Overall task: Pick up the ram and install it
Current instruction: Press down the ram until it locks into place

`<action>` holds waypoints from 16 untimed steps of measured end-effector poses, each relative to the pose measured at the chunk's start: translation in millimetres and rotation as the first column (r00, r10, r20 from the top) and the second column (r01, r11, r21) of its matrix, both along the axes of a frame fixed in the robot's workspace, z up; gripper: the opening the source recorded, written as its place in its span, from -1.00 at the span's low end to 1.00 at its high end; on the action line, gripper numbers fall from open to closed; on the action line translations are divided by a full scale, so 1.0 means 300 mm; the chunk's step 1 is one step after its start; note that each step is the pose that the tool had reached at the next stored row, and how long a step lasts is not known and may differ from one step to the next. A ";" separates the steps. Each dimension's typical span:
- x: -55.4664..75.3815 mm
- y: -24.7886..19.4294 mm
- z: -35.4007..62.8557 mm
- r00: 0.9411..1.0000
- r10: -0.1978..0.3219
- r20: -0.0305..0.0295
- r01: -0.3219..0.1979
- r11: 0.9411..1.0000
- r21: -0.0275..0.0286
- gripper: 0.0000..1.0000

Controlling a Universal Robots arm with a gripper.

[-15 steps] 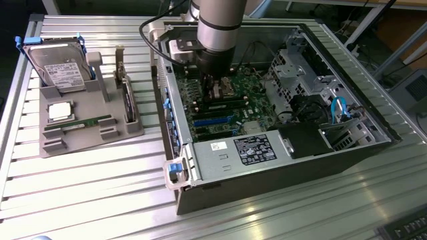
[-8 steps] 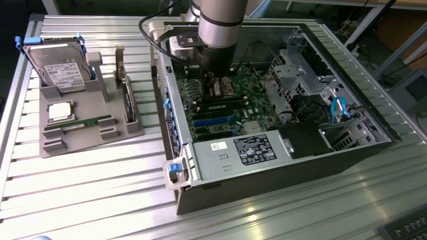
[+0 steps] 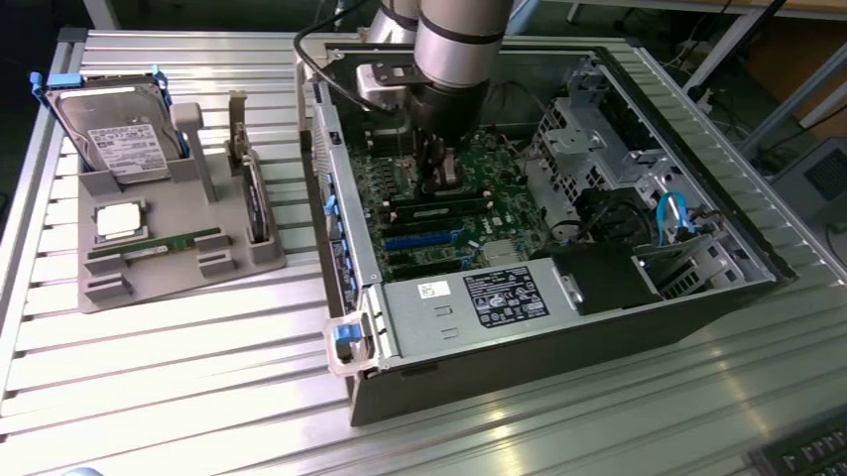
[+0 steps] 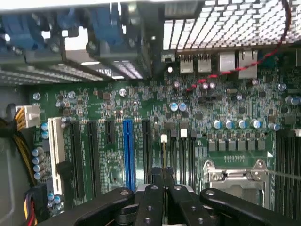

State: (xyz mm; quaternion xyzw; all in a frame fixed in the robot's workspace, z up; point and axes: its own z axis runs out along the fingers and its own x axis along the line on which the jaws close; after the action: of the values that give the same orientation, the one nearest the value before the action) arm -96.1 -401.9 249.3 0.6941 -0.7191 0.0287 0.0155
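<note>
I see the open computer case on the slatted table. My arm reaches straight down inside, gripper closed over the motherboard. The ram lies on the grey holder.

The ribbed silver metal counter gleams with a brushed sheen. The grey plastic holder tray looks matt. The black computer case is dull painted metal; the black tool looks smooth, semi-gloss.
</note>
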 end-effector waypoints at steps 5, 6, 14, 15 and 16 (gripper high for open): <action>0.057 0.000 0.010 1.000 0.001 0.000 -0.001 1.000 0.000 -0.79; 0.066 0.000 0.011 1.000 0.002 0.000 -0.002 1.000 0.000 -0.79; 0.133 0.000 0.043 1.000 0.002 -0.001 -0.002 1.000 0.000 -0.79; 0.134 0.000 0.044 1.000 0.002 -0.001 -0.002 1.000 0.000 -0.79; 0.135 0.000 0.048 1.000 0.002 -0.001 -0.002 1.000 0.000 -0.79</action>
State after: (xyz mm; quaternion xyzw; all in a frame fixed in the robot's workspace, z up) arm -55.6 -401.9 263.5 0.6950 -0.7183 0.0284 0.0158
